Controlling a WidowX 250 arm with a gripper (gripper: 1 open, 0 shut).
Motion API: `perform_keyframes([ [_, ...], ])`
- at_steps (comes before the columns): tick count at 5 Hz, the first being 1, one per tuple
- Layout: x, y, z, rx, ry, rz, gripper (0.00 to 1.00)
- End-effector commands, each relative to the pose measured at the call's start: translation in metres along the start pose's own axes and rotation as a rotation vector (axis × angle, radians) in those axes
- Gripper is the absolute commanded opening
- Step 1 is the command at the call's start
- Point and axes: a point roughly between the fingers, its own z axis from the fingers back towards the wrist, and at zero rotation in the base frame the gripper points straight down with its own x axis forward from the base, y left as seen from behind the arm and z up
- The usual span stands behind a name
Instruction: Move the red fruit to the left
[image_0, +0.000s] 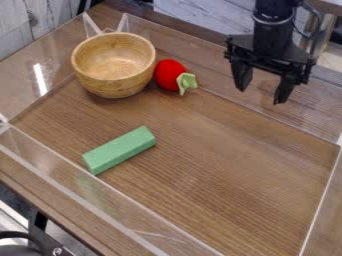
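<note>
Across the whole view runs a wooden table (214, 170) with low clear walls (54, 165) round its edge, presumably to stop things rolling off. Next in size is the black gripper (265, 90) at the upper right, hanging from its arm and pointing almost straight down over bare wood; its fingers are spread wide and nothing sits between them, a stance that suits coming down over something from above. At the upper left stands the wooden bowl (114, 64), upright and empty as far as can be seen. Smaller again is the green block (119, 150), lying flat and slanted near the front left, well apart from everything else.

Smallest is the red fruit (171, 76), resting on the table just beside the bowl's right side, touching it or nearly so, with its green leafy cap turned toward the gripper. Fruit and gripper are apart, with open table between them, so the fruit is not yet grasped. By my judgement the bowl crowds the fruit's left, so the fingers would best close across the fruit's free sides.
</note>
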Motion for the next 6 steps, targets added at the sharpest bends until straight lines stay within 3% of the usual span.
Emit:
perform_keyframes([
  [1, 0.013, 0.001, 0.024, -0.011, -0.074, -0.023, 1.00],
  [3, 0.011, 0.000, 0.043, -0.009, -0.097, -0.039, 1.00],
  [4, 0.011, 0.004, 0.043, -0.008, -0.096, -0.029, 1.00],
  [6, 0.007, 0.021, 0.028, -0.005, -0.062, -0.022, 1.00],
])
